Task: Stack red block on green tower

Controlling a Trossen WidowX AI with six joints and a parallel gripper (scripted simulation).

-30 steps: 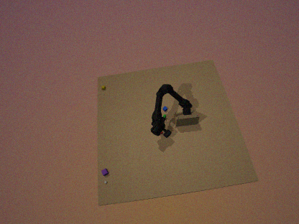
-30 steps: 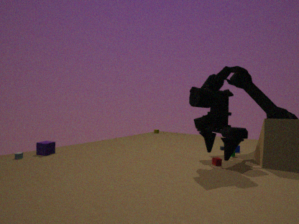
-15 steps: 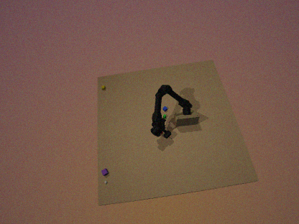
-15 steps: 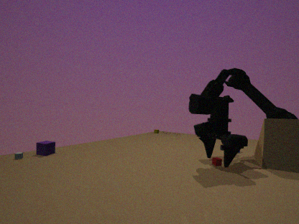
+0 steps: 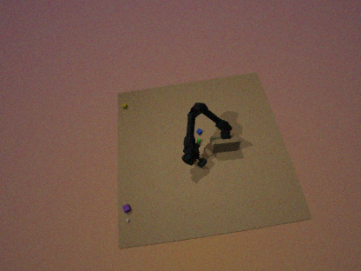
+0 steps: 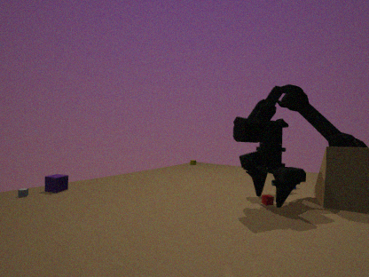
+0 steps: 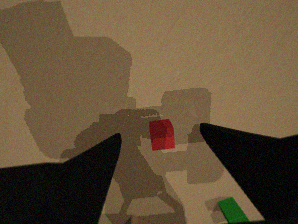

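The red block (image 6: 267, 199) (image 7: 162, 135) lies on the tan table. My gripper (image 6: 269, 201) (image 7: 160, 132) (image 5: 196, 161) is open, lowered so that its two dark fingers stand on either side of the block; the fingers do not touch it. The green tower (image 5: 199, 141) (image 7: 232, 209) stands a little behind the gripper, toward the arm's base; in the exterior view the arm hides it.
A blue block (image 5: 200, 131) lies behind the green tower. The arm's tan base box (image 6: 346, 178) (image 5: 226, 145) stands at the right. A purple block (image 6: 56, 183) (image 5: 126, 208), a small pale block (image 6: 22, 192) and a yellow block (image 5: 125, 105) (image 6: 192, 162) lie far off near the table's edges.
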